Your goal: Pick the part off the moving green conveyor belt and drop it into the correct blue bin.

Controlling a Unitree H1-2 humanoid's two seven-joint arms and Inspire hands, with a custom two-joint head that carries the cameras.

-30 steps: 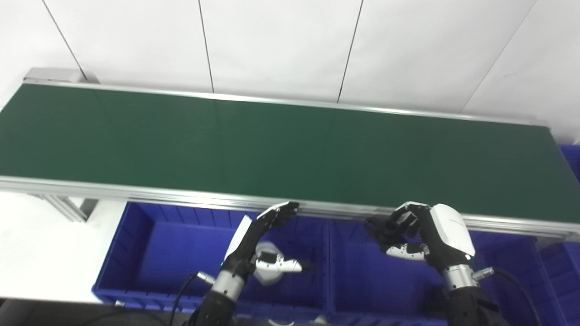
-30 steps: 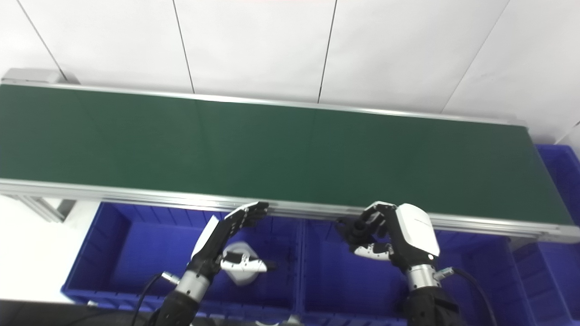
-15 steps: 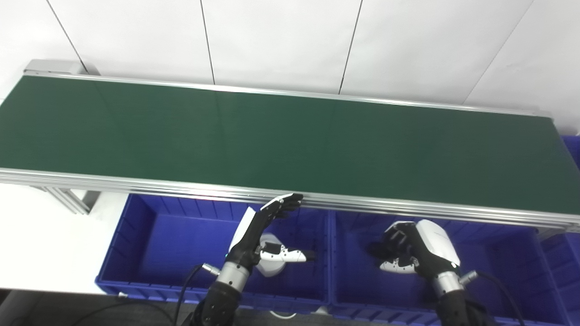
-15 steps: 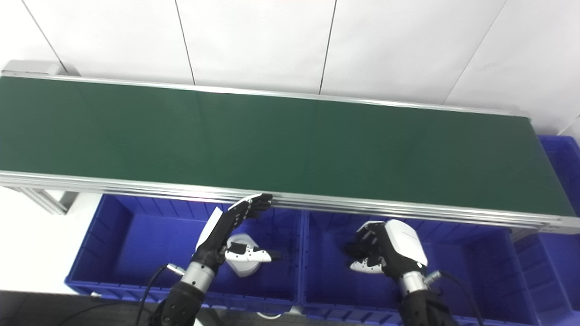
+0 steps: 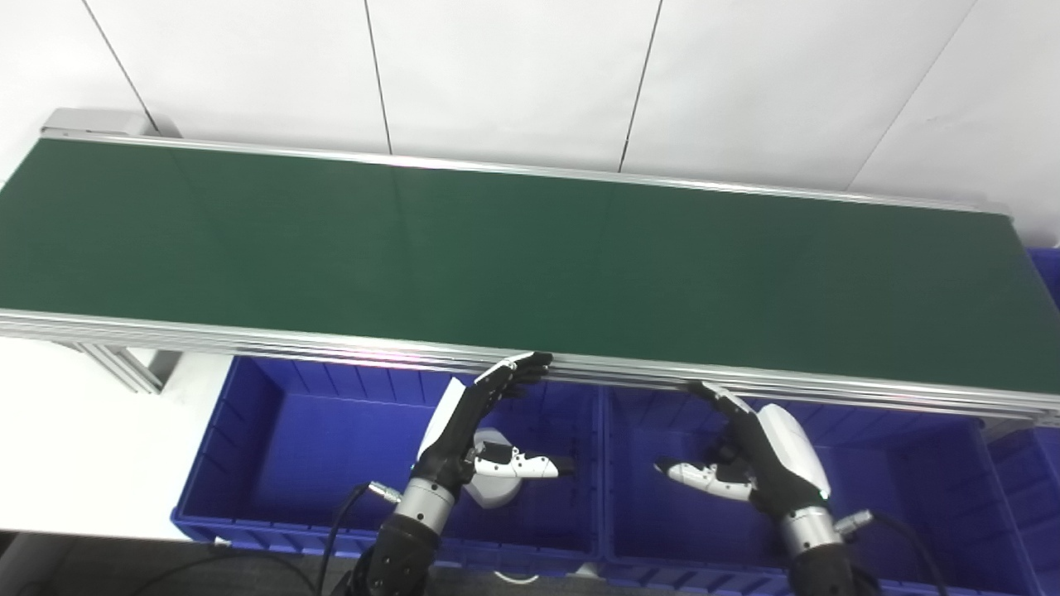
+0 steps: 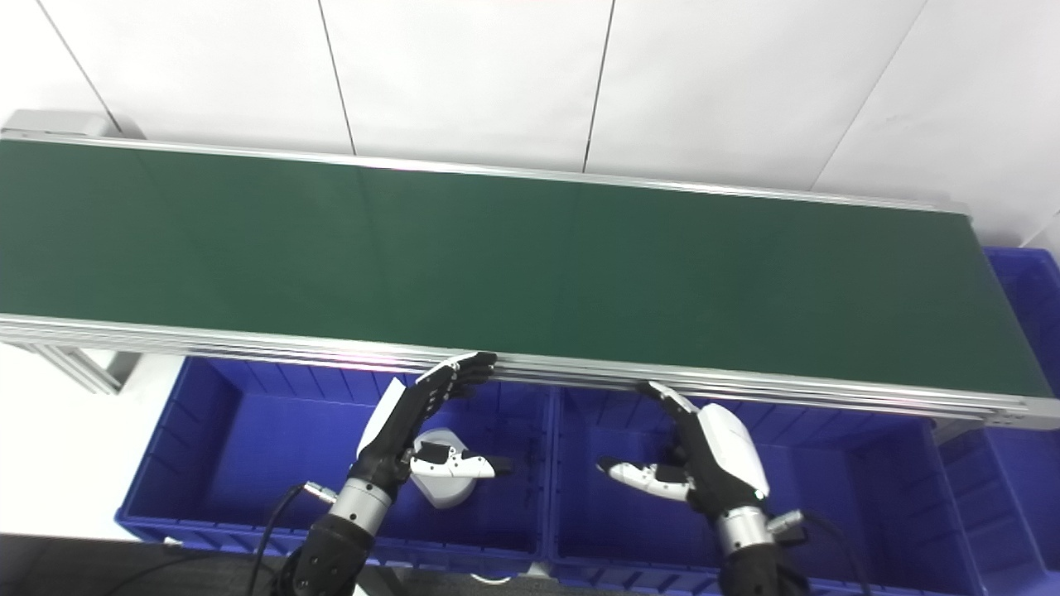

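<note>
The green conveyor belt [image 5: 530,257] runs across the view with no part on it. My left hand [image 5: 469,418] is open above the left blue bin [image 5: 306,463], its fingers stretched up to the belt's front rail. A white rounded part [image 5: 490,497] lies in that bin, partly hidden behind the left thumb. My right hand [image 5: 762,459] is open over the middle blue bin [image 5: 911,488], fingers spread and thumb pointing left, with nothing in it. I see no part on the visible floor of the middle bin.
The belt's aluminium front rail [image 5: 248,338] overhangs the back of both bins. A third blue bin [image 5: 1045,277] shows at the right edge. A white surface [image 5: 74,447] lies left of the bins, and a white panelled wall stands behind the belt.
My right hand dropped from the belt's rail down over the middle bin, then went from curled shut to open. The camera tilted slightly early on. The left hand stayed put.
</note>
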